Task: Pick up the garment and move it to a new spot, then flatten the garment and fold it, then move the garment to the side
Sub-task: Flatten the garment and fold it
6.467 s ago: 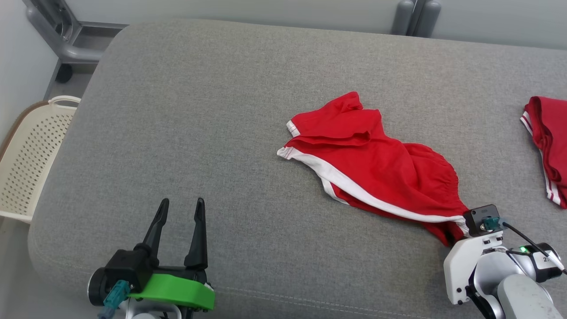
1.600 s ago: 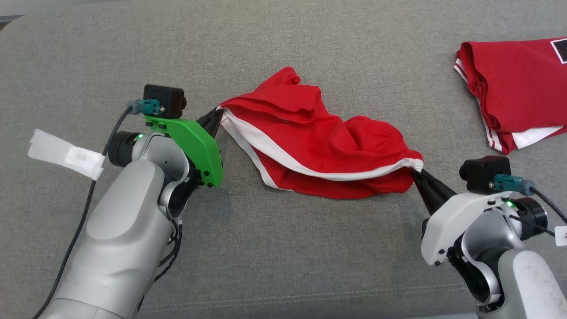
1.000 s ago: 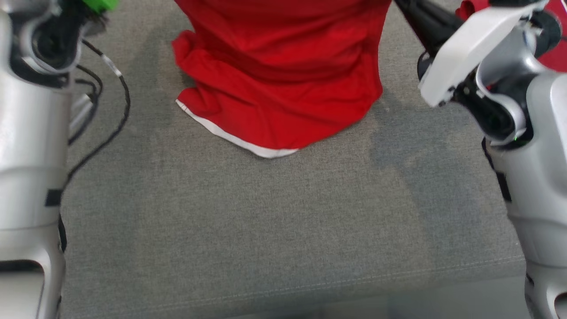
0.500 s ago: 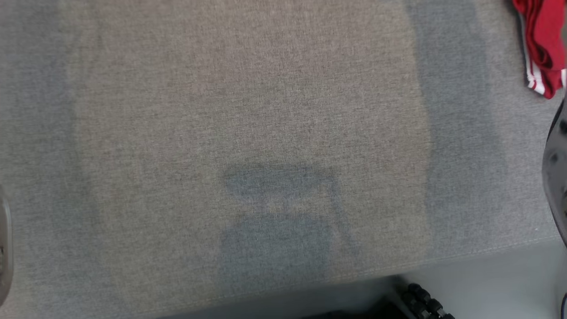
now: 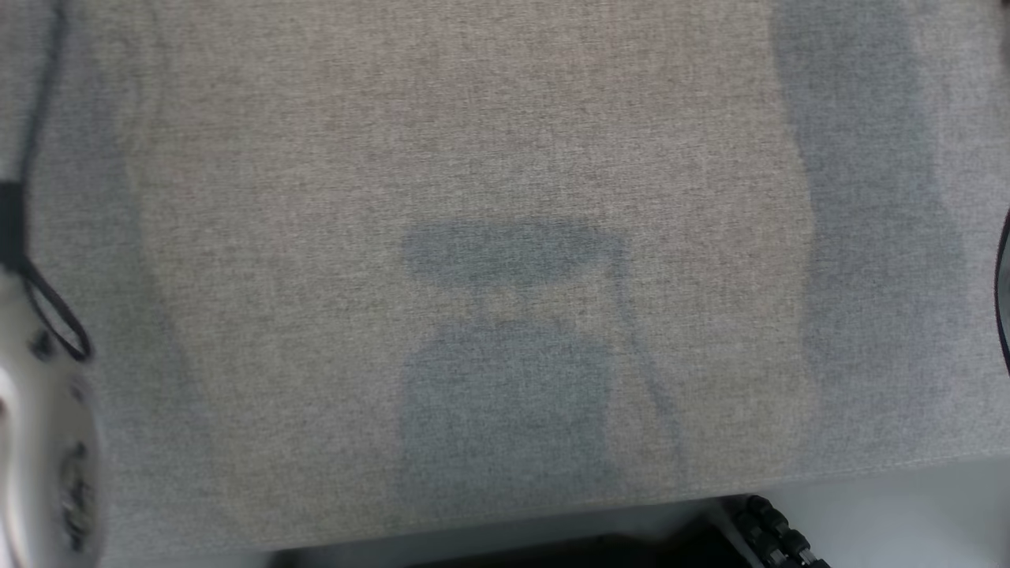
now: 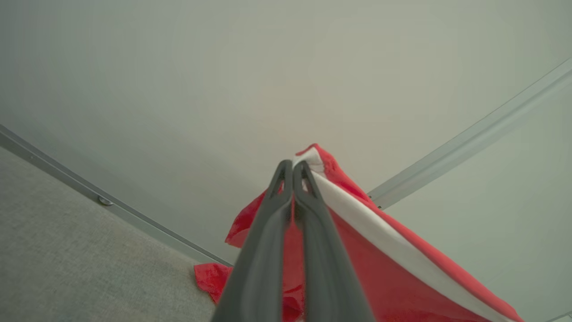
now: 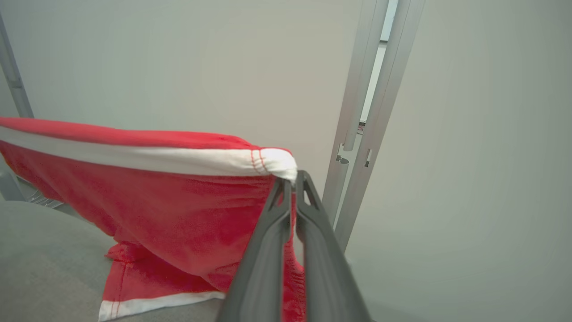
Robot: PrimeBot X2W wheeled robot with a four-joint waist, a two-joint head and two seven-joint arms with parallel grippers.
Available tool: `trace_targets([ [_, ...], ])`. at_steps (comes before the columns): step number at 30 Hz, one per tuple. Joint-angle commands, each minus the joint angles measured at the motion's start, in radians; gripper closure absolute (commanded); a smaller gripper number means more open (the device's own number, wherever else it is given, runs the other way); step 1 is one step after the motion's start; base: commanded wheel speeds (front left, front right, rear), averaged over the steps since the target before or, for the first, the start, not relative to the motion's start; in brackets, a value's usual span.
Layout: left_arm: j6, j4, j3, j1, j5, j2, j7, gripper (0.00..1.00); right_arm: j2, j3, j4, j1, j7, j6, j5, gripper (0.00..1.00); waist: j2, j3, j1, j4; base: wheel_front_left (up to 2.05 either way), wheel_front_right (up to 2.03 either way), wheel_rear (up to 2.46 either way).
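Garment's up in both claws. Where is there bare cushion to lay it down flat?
The cushion is bare across the head view's middle, bordered by the pale arm and cable at left, the front edge below, and a shaded strip at right. Crowded beneath the left claw and right claw, both shut on the garment: its hem reaches the cushion there.

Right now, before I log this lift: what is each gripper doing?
Left gripper: shut on the red garment, at its white-trimmed edge.
Right gripper: shut on the red garment's white-trimmed corner.
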Motion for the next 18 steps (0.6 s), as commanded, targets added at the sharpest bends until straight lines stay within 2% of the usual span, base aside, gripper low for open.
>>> trace_targets([
  [1,-0.006,0.006,0.008,0.056,-0.014,-0.007,-0.008,1.00,-0.029,0.028,-0.009,0.044,0.015,-0.004,0.024,1.00,0.0000,-0.013,-0.0001,0.020,0.00,0.00,0.00],
  [5,-0.030,-0.004,0.011,0.240,-0.060,-0.063,0.001,1.00,-0.118,0.135,-0.092,0.187,0.099,-0.004,0.126,1.00,0.0000,-0.051,-0.0001,0.046,0.00,0.00,0.00],
  [9,-0.047,-0.041,0.015,0.443,-0.109,-0.104,0.014,1.00,-0.230,0.192,-0.228,0.362,0.225,-0.004,0.242,1.00,0.0000,-0.116,-0.0001,0.068,0.00,0.00,0.00],
  [14,-0.018,-0.079,-0.002,0.666,-0.157,-0.136,0.059,1.00,-0.359,0.199,-0.410,0.581,0.394,-0.004,0.333,1.00,0.0000,-0.192,-0.0001,0.086,0.00,0.00,0.00],
  [18,0.004,-0.101,-0.012,0.786,-0.197,-0.150,0.077,1.00,-0.395,0.149,-0.512,0.722,0.480,-0.004,0.364,1.00,0.0000,-0.246,-0.0001,0.094,0.00,0.00,0.00],
])
